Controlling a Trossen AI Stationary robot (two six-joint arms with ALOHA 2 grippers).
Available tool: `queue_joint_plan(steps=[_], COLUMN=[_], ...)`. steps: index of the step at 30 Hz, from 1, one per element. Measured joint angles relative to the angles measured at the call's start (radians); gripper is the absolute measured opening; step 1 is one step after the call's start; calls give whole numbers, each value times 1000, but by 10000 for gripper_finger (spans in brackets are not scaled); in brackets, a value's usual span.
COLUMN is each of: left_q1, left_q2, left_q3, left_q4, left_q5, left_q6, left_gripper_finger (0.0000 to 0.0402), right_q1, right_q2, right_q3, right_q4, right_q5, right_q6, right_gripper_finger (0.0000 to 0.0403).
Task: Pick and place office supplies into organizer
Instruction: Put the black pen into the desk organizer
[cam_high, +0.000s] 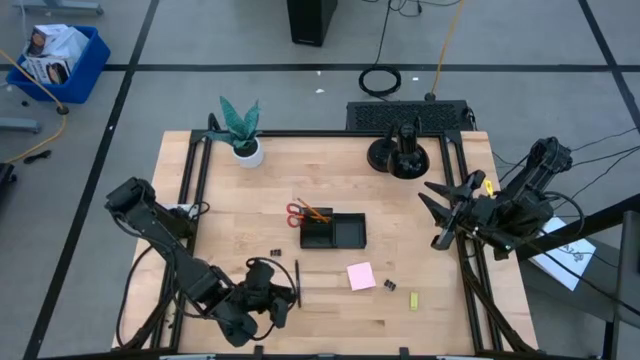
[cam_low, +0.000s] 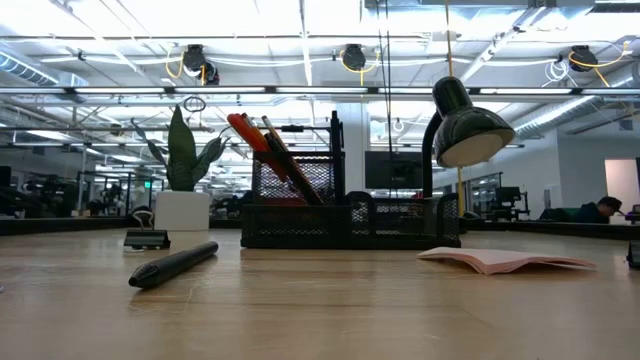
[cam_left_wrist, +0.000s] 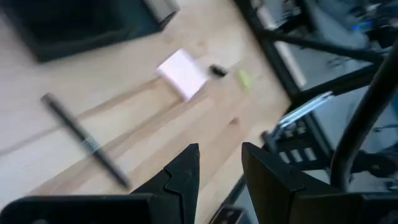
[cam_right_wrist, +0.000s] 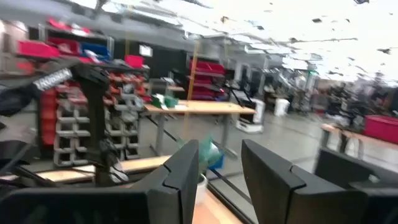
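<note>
The black organizer (cam_high: 335, 232) (cam_low: 345, 215) sits mid-table; red-handled scissors (cam_high: 294, 211) and orange pencils (cam_high: 316, 213) lean out of its tall mesh cup (cam_low: 290, 185). A black pen (cam_high: 297, 279) (cam_left_wrist: 84, 142) (cam_low: 175, 264) lies flat on the wood near the front edge. To its right lie the pink sticky pad (cam_high: 361, 276) (cam_left_wrist: 182, 73), a binder clip (cam_high: 388, 286) (cam_left_wrist: 217, 70) and the yellow-green piece (cam_high: 414, 300) (cam_left_wrist: 243, 78). Another clip (cam_high: 278, 254) lies left of the organizer. My left gripper (cam_high: 289, 298) (cam_left_wrist: 221, 168) is open, beside the pen's near end, touching nothing. My right gripper (cam_high: 437, 214) (cam_right_wrist: 221, 168) is open, raised over the table's right edge.
A potted plant (cam_high: 242, 135) (cam_low: 182, 175) stands at the far left corner. A desk lamp on a round black base (cam_high: 400, 155) (cam_low: 465, 125) stands at the far right. Bare wood lies between the pen and the sticky pad. Black frame rails (cam_high: 190, 190) run along both table sides.
</note>
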Motion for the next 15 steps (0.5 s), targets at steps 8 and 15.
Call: queue_joint_plan(steps=[8,15], left_q1=[6,22], left_q2=[-1,-1], left_q3=[1,1], left_q4=[-173,-278], left_q5=[88,163], left_q6=[-149,-222], left_gripper_finger=[124,124], right_q1=[0,0], right_q2=[0,0], right_q3=[0,0], right_q4=[-9,-9], right_q5=[33,32], right_q6=[-31,-30], right_gripper_finger=[116,116])
